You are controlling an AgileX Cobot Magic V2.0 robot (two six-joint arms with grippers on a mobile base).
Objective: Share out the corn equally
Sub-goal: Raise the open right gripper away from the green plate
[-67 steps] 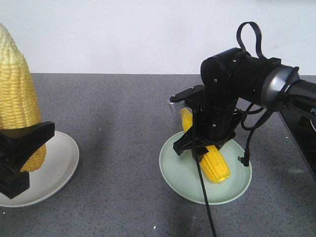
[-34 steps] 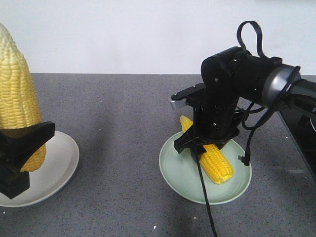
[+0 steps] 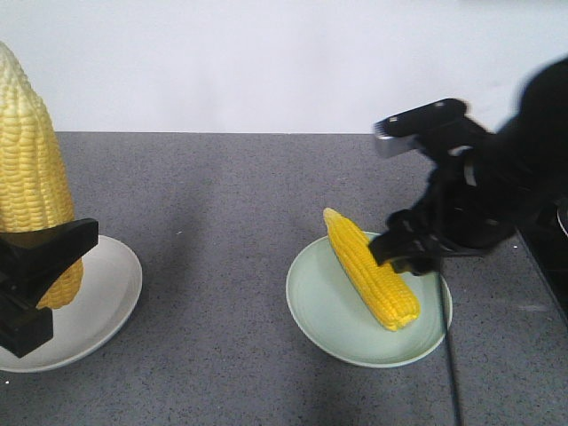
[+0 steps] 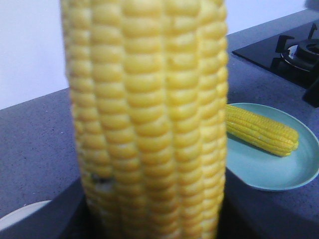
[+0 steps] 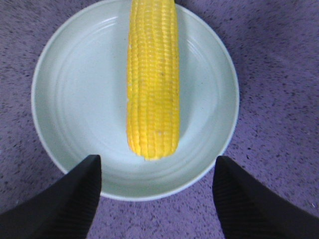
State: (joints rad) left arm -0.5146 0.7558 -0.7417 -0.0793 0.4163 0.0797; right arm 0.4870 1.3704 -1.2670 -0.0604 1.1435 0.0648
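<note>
One corn cob [image 3: 370, 280] lies diagonally on the pale green plate [image 3: 324, 311], pointed tip toward the back left. My right gripper [image 3: 410, 255] hovers above the plate's right side, open and holding nothing. In the right wrist view its two dark fingers [image 5: 75, 199] spread wide on either side of the plate's near rim [image 5: 149, 191], below the cob's blunt end [image 5: 152, 99]. My left gripper [image 3: 40, 266] is shut on a second corn cob [image 3: 31, 177], held upright over the white plate [image 3: 111, 297]. That cob [image 4: 149, 114] fills the left wrist view and hides the jaws.
Everything sits on a dark grey speckled counter [image 3: 213, 231] with a white wall behind. A black gas hob [image 4: 284, 50] lies at the counter's far right, beyond the green plate [image 4: 269, 174].
My right gripper was down on the cob over the green plate; it has let go and pulled up and to the right. The cob stays on the plate. The left arm has not moved.
</note>
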